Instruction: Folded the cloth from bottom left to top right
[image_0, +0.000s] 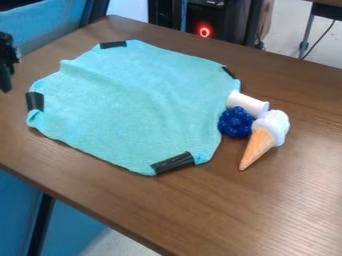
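The gripper (7, 62) is at the far left edge of the camera view, partly cut off, above the table's left side and apart from the cloth. A turquoise cloth (140, 100) lies spread out and unfolded on the brown table, with a slight ridge near its upper left. Black tape pieces sit at its corners: one at the top left, one at the left, one at the bottom and one at the upper right.
A white cylinder (248, 104), a dark blue bumpy object (236, 122) and a toy ice cream cone (266, 136) lie close together against the cloth's right side. The brown table's (294, 200) front edge runs diagonally below the cloth.
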